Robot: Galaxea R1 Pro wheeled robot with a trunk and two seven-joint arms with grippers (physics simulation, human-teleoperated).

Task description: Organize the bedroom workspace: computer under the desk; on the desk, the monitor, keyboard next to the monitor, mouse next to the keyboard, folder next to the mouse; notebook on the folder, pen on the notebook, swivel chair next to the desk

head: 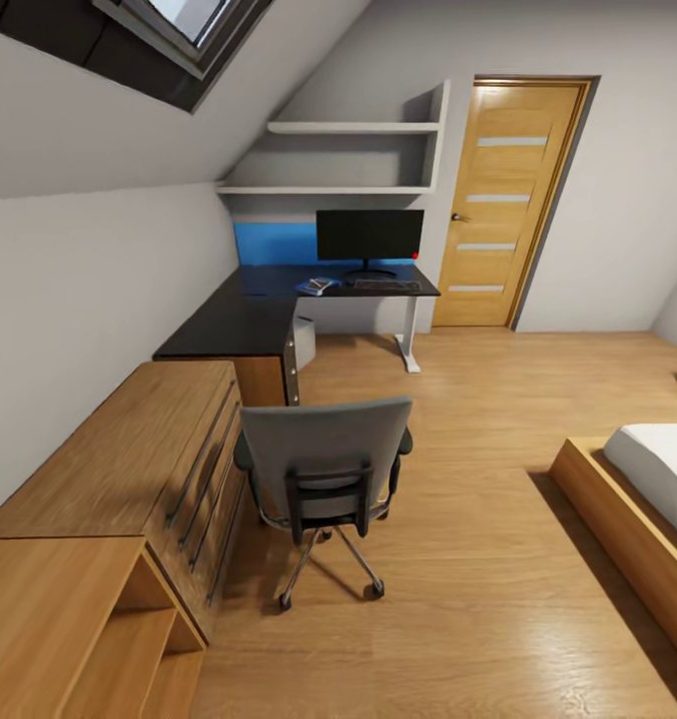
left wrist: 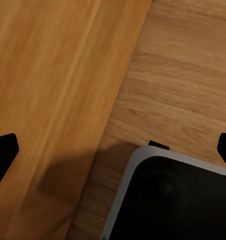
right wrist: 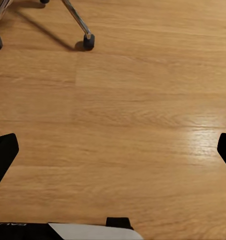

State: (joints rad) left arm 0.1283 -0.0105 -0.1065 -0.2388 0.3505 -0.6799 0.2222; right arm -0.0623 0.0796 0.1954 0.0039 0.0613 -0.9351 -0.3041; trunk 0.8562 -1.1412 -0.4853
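The fingertips (left wrist: 3,152) are flat, black and pointed at each wrist picture's edges. The robot's base (left wrist: 173,200) is glossy black with a rounded pale grey rim.

Glossy black desk (head: 234,325), wood floor (head: 478,559)

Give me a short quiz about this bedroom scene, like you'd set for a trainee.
1. True or false: the monitor stands on the desk.
2. What lies directly in front of the monitor: A) keyboard, B) pillow, C) lamp?
3. Which way does the swivel chair turn its back: toward the camera or toward the desk?

Key: 1 true; 2 A; 3 toward the camera.
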